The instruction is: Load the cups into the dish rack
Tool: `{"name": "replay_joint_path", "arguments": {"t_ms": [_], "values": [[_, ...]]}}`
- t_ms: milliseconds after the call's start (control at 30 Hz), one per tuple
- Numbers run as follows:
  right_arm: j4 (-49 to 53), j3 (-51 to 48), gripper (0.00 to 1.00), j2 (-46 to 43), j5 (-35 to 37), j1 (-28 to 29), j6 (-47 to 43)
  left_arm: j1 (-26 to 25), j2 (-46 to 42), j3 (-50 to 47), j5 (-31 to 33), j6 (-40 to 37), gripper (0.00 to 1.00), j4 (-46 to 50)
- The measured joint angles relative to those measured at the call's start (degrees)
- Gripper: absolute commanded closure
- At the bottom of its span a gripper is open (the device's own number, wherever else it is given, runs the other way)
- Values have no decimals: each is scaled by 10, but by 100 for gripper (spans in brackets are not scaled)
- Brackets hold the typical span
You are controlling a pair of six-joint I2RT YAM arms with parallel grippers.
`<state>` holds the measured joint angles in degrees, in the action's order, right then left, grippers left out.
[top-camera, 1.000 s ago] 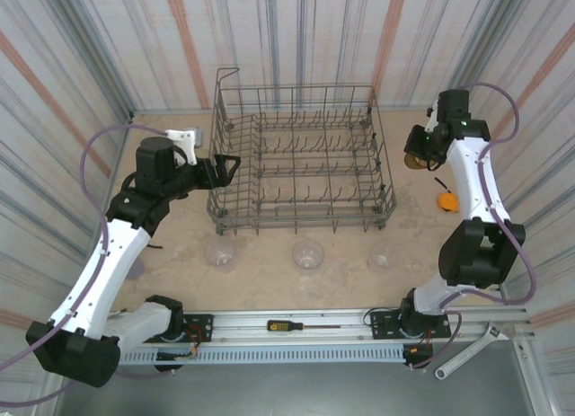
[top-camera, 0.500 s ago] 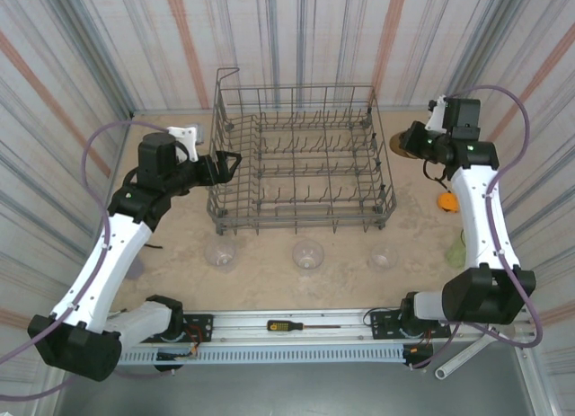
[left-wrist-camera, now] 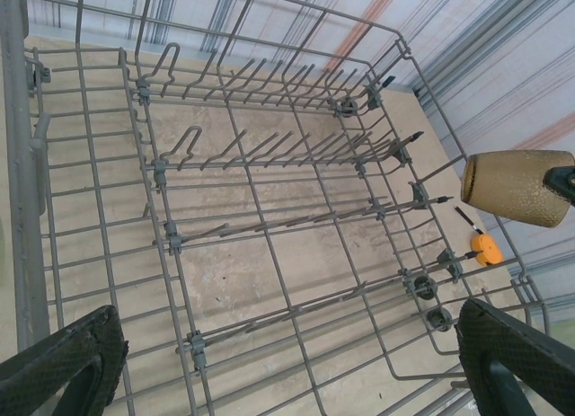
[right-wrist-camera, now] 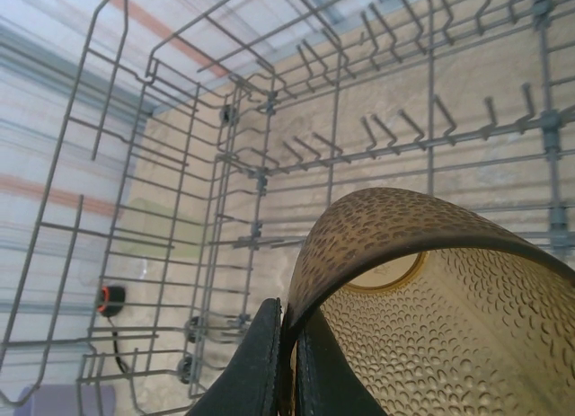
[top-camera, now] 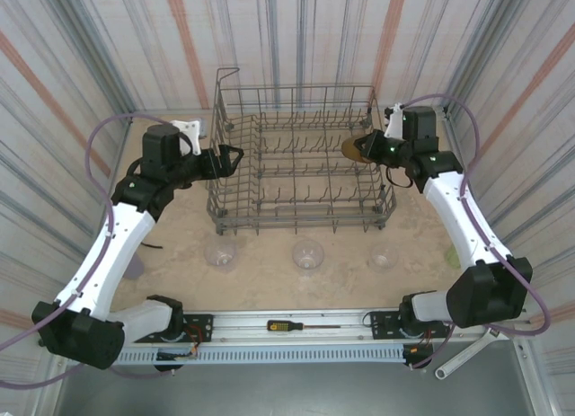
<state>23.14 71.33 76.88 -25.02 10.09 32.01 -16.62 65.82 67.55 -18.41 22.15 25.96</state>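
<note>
Bright, even, diffuse light falls from above. The dish rack (top-camera: 301, 216) throws only faint, soft shadows on the sandy table (top-camera: 265, 277), and nothing glares. The top view is sharp from near to far. In the right wrist view the amber cup (right-wrist-camera: 422, 317) sits very close, glowing translucent and slightly soft, while the wall (right-wrist-camera: 36, 75) behind the rack washes out pale.

no readable txt, no labels, brands or nos. on dish rack (top-camera: 298, 220), amber cup (left-wrist-camera: 517, 187), nothing legible
</note>
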Motion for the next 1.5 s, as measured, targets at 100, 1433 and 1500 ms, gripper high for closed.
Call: {"name": "replay_joint_path", "arguments": {"t_ms": [100,1433,1500], "values": [[-33,-14,100,0,-8,12,19,0,1,0,-1,0,1,0],[-613,-153,100,84,-170,87,290,-28,163,70,-107,250,1,-175],[-635,-153,100,93,-175,92,295,-29,168,70,-110,271,1,-189]]}}
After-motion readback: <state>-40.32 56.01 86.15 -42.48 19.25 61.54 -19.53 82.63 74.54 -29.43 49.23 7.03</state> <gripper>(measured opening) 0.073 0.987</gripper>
